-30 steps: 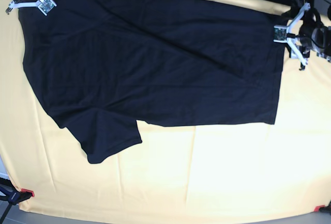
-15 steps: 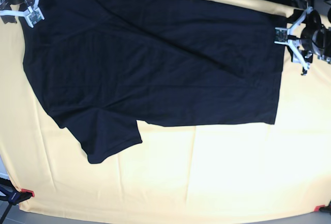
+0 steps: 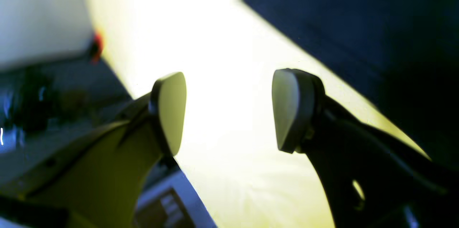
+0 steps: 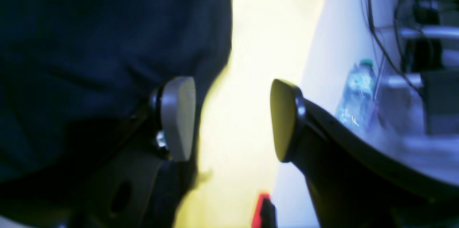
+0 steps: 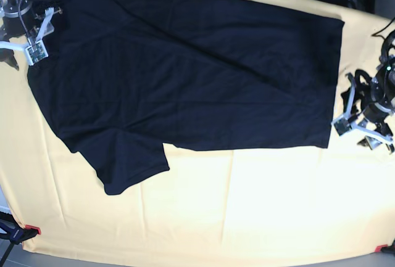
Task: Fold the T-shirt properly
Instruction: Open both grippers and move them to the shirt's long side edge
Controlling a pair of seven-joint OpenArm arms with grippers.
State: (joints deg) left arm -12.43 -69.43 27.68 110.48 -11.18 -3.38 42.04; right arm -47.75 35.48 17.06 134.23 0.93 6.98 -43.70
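Farthest from me the yellow cloth (image 5: 247, 205) lies bare, nearer me the T-shirt (image 5: 185, 76) has one fold with a sleeve poking out, and my left gripper (image 5: 361, 132) and right gripper (image 5: 24, 36) hang spread, holding nothing, so most folding remains.

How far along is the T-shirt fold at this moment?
Early. Done: the T-shirt lies mostly spread on the yellow cloth, with a diagonal crease where the top part looks folded over; one sleeve sticks out at lower left. In hand: nothing. The left gripper and right gripper are both open and empty, beside the shirt's edges. Left: the sleeve and the remaining folds into a compact shape.
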